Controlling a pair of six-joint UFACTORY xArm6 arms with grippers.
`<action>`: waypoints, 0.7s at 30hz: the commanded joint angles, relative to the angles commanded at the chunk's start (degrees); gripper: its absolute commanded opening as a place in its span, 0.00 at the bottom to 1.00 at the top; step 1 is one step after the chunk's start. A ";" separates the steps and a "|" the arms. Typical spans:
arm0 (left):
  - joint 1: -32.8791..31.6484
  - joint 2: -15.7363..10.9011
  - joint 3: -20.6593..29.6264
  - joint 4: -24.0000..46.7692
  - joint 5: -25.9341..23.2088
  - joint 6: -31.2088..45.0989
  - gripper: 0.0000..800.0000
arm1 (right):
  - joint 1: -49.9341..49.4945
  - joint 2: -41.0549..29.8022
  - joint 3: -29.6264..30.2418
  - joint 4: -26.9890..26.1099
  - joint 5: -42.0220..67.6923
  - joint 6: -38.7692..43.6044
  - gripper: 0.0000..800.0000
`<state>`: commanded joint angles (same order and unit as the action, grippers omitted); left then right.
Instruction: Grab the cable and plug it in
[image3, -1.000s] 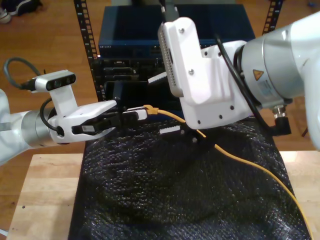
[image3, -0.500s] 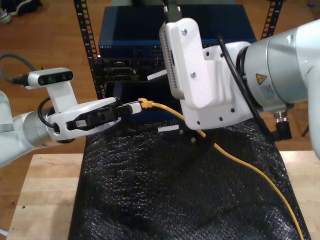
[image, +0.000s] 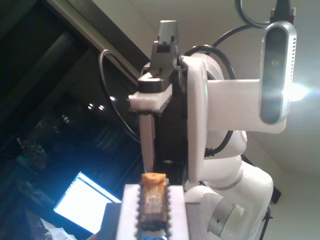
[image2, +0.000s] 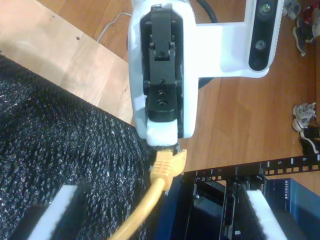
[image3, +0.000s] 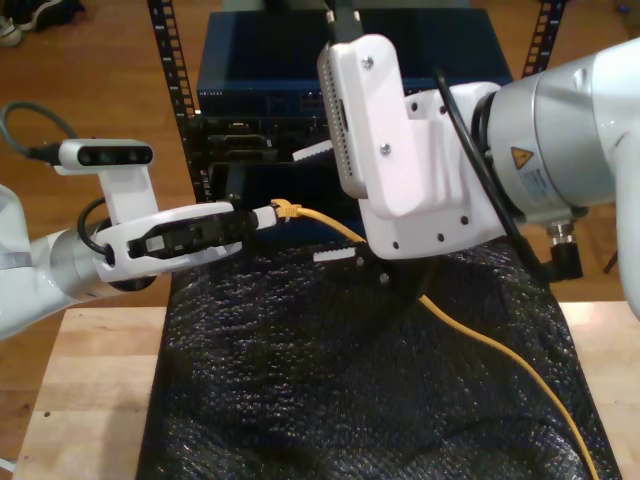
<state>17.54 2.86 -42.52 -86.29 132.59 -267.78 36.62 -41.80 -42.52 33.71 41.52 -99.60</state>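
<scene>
The yellow-orange cable (image3: 480, 335) runs from the exterior view's lower right across the black mat up to its plug end (image3: 283, 209). My first gripper (image3: 262, 215), on the arm at the exterior view's left, is shut on that plug, held level in front of the rack's dark openings. The first wrist view shows the clear plug (image: 152, 200) pinched between white pads. My second gripper (image3: 325, 205) hangs open just beyond the plug, on the big arm at the exterior view's right. Its white fingertips (image2: 62, 205) straddle the cable (image2: 145, 210) without touching it.
A black equipment rack (image3: 240, 140) with a blue network switch (image3: 350, 70) stands behind the table. A black textured mat (image3: 350, 390) covers the wooden table (image3: 90, 380). Perforated rack rails (image3: 175, 70) rise at both sides. Shoes (image2: 305, 112) lie on the floor.
My first gripper has risen and levelled out, carrying the plug a little up and toward the exterior view's left, nearer the rack. The cable lifted with it. The second arm barely moved.
</scene>
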 joint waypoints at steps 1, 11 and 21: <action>0.00 0.00 0.00 0.00 0.00 -0.26 0.01 | 0.26 0.00 0.00 0.00 0.00 0.00 0.83; 0.00 0.44 -0.09 0.00 0.09 -0.70 0.01 | 0.70 0.09 0.09 0.00 -0.26 0.18 0.55; -0.09 0.44 -0.18 0.00 1.05 -1.23 0.01 | 0.70 0.18 0.18 0.09 -1.05 0.18 0.48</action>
<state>17.45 3.30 -42.69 -86.29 133.65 -269.01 37.32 -41.63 -42.34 33.80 40.46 -99.43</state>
